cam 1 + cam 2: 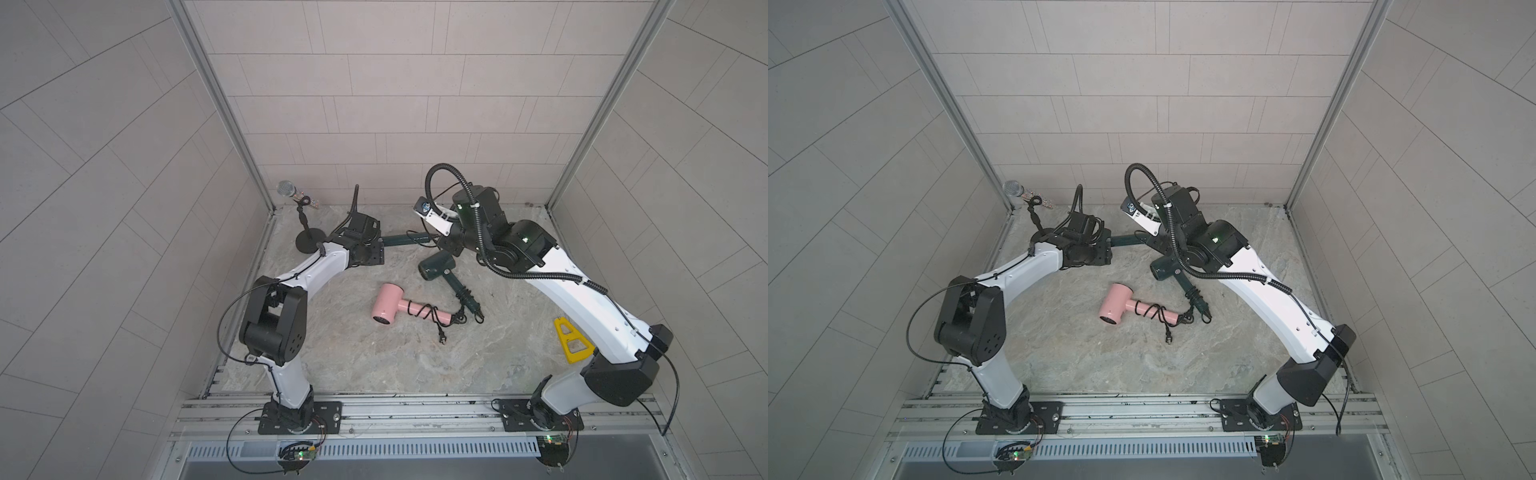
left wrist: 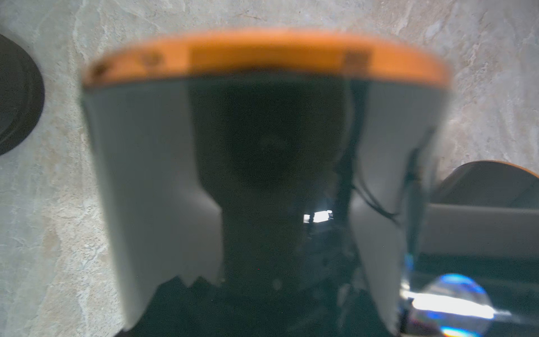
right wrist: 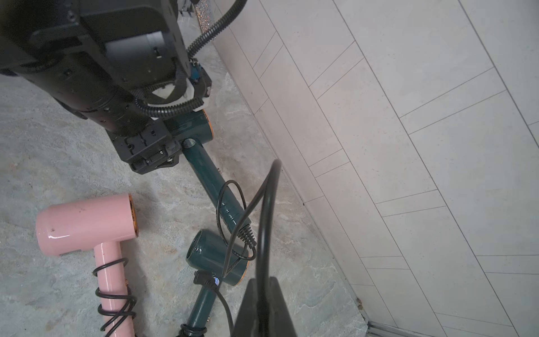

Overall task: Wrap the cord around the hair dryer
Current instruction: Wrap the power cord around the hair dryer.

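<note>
A dark green hair dryer point(image 3: 217, 189) lies near the back wall with its handle point(image 1: 405, 240) pointing toward the right arm. My left gripper point(image 1: 376, 249) is shut on its head, which fills the left wrist view with its orange rim point(image 2: 262, 55). The black cord point(image 3: 265, 216) leaves the handle's end, loops loosely over the handle and runs up into my right gripper point(image 3: 262, 294), which is shut on it. In both top views the right gripper point(image 1: 1156, 243) sits just past the handle's end, its fingers mostly hidden under the wrist.
A pink hair dryer point(image 1: 388, 307) with its cord coiled round the handle lies mid-table. A second green dryer point(image 1: 436, 266) lies beside the right arm. A microphone on a stand point(image 1: 286, 189) is at the back left and a yellow triangular piece point(image 1: 571, 340) at the right.
</note>
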`<act>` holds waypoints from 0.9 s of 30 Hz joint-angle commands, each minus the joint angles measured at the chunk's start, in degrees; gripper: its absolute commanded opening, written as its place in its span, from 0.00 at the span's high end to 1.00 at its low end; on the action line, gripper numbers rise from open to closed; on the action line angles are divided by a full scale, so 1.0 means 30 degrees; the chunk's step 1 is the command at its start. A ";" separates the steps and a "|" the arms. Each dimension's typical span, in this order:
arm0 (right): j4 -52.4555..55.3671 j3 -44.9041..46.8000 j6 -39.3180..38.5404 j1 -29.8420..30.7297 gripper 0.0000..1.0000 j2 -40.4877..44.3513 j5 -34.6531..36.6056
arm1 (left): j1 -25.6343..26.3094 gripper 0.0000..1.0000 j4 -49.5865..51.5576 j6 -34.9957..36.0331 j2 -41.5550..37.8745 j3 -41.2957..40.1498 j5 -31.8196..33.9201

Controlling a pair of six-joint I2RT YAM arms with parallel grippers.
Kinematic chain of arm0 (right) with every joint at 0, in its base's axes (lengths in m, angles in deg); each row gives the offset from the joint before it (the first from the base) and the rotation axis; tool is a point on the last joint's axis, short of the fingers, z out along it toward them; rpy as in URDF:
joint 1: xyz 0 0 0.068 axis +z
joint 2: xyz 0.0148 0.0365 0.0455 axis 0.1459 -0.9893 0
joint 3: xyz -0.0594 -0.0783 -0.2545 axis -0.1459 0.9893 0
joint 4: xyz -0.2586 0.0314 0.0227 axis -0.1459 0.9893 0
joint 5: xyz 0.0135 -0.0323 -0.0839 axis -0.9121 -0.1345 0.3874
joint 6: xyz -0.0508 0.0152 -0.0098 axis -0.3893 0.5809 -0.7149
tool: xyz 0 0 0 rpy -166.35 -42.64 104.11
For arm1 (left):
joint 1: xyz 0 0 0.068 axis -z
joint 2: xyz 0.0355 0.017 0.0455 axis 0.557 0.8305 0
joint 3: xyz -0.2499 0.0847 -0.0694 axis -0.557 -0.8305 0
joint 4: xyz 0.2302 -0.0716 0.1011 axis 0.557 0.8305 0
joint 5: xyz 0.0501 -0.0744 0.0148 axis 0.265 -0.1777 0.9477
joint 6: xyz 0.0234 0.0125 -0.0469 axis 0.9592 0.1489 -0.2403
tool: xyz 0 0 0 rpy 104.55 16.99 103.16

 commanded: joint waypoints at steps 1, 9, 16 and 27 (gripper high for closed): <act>0.0316 -0.1560 -0.0934 0.0104 1.00 -0.0374 0.0519 | 0.0421 1.00 0.0568 0.0729 0.0485 0.1216 0.0474; 0.0937 -0.6294 -0.2908 -0.0123 1.00 -0.3299 0.1174 | 0.2450 1.00 0.3524 0.3776 0.1661 0.3194 0.1436; 0.1545 -0.9211 -0.2019 -0.3446 1.00 -0.5975 0.0233 | 0.3424 1.00 0.4616 0.6546 0.0284 0.2279 -0.2254; 0.2079 -0.9596 0.1796 -0.8087 1.00 -1.0157 -0.2293 | 0.3282 1.00 0.2916 0.8265 -0.5220 -0.1119 -1.0718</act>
